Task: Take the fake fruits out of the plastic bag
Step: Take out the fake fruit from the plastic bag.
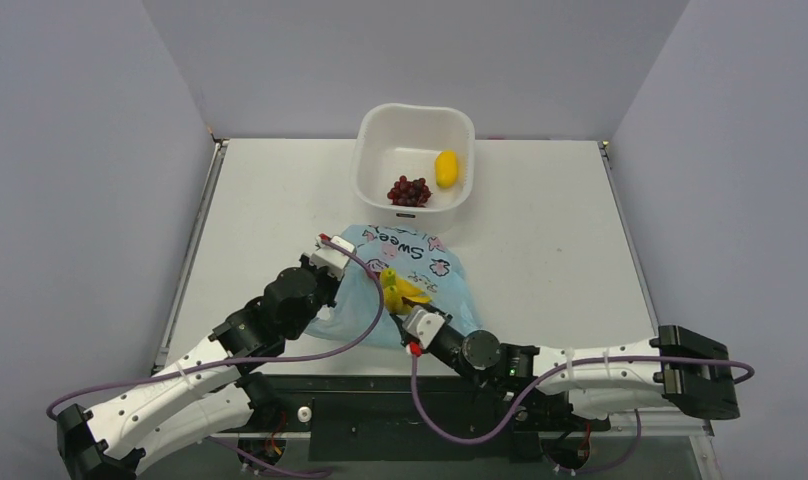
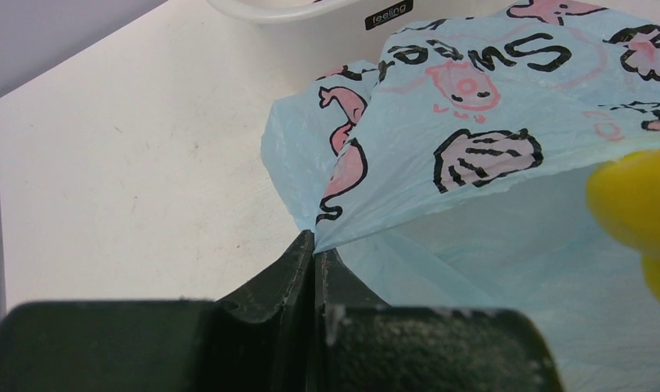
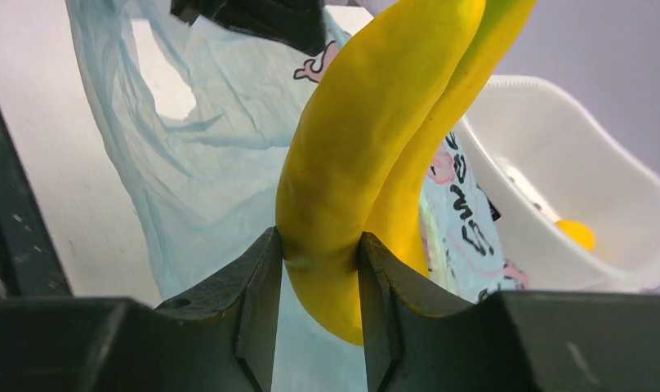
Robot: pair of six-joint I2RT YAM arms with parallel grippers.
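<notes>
- Nearest, in the right wrist view: right gripper (image 3: 318, 245), its two dark fingers (image 3: 253, 318) pinching the yellow bananas (image 3: 367, 139) close to their lower end, with the bananas pointing up and away from the claw.
- Behind the bananas: the plastic bag (image 3: 188, 163), light blue, thin and crinkled, printed with pink and black cartoon figures.
- From above: bananas over the middle of the bag, near the front edge of the white table (image 1: 550, 250); cannot tell whether fully clear of the bag mouth.
- Left gripper (image 2: 314, 245): fingers (image 2: 286, 278) pressed together on an edge of the bag, at its left side.
- White square tub (image 1: 365, 150) just beyond the bag, on the far side of the table.
- Inside the tub: yellow lemon (image 1: 446, 168) at the right, dark red grape bunch (image 1: 409, 190) just beside it, nearer the front wall.
</notes>
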